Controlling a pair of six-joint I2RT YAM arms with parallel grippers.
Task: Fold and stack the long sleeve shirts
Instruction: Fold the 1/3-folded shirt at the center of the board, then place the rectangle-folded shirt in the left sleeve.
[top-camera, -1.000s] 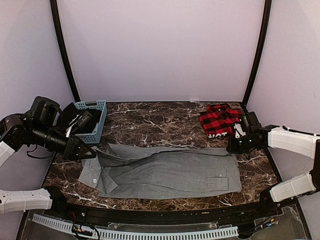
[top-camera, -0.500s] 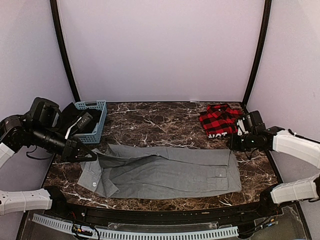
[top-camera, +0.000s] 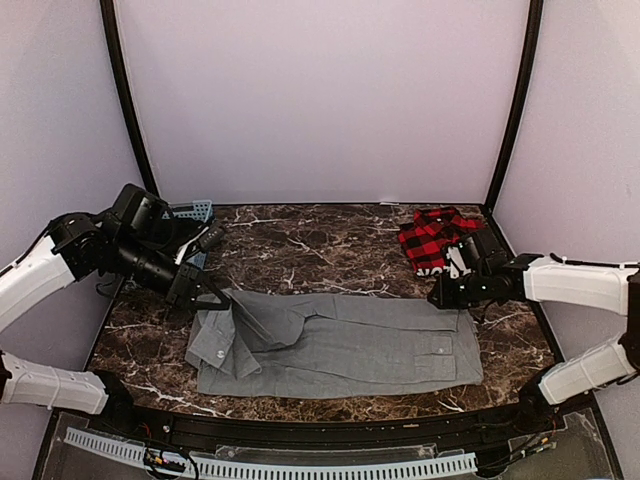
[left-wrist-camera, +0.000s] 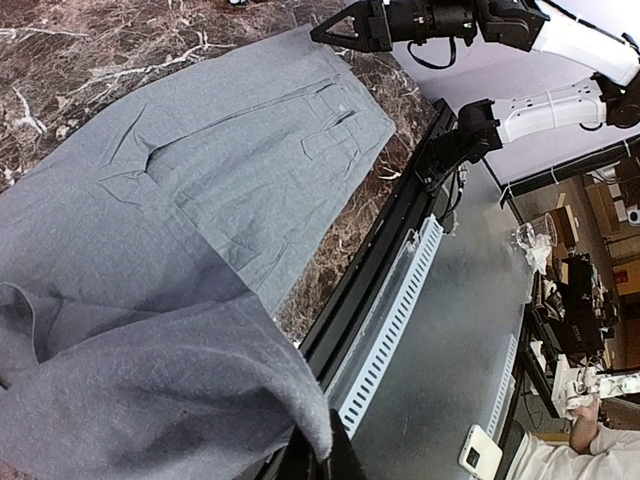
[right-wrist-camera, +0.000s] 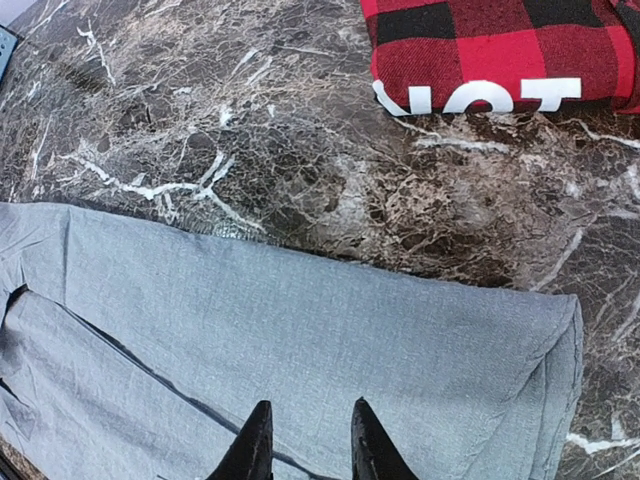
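Your left gripper is pinching the left end of the grey shirt. Its fingers are closed tight on the cloth and are holding that edge up off the table, so it is doubling over toward the middle. In the left wrist view the raised cloth is hanging in a bunch from the gripper. The rest of the grey shirt is lying flat across the near middle of the table, running left to right. Your right gripper is hovering over the shirt's far right corner, its fingers a narrow gap apart and gripping nothing. The plaid shirt is lying folded at the back right, its white lettering facing the grey shirt, with bare table between them. A blue basket is sitting at the back left, behind your left arm.
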